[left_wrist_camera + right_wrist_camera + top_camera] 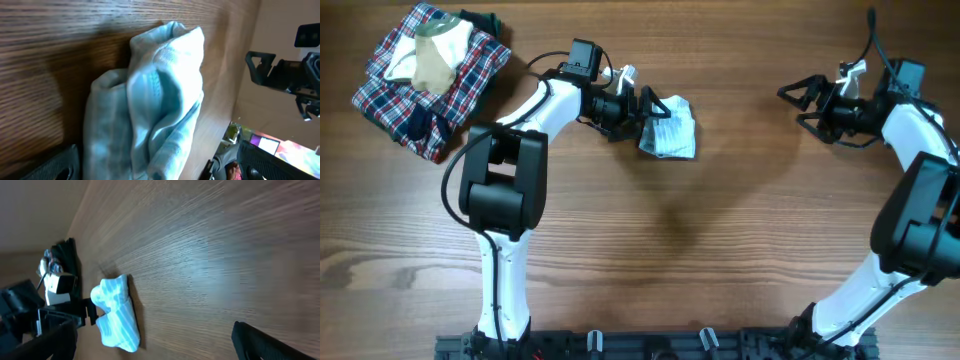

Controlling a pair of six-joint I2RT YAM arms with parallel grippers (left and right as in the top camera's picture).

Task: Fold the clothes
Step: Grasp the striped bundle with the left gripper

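The clothes (672,130) are a small pale blue-white striped garment, folded into a compact packet on the wooden table at upper centre. My left gripper (645,112) lies low at its left edge. In the left wrist view the garment (150,100) fills the gap between my left gripper's fingers (150,172), which stand wide apart, so it is open. My right gripper (792,108) is open and empty at the far right, well away. The right wrist view shows the garment (117,317) far off, beyond my right gripper's spread fingers (155,342).
A red-navy-white plaid garment (425,85) lies piled at the table's back left corner, with a beige-cream garment (440,55) on top of it. Bare wood table (720,230) spans the middle and front. The arm bases stand at the front edge.
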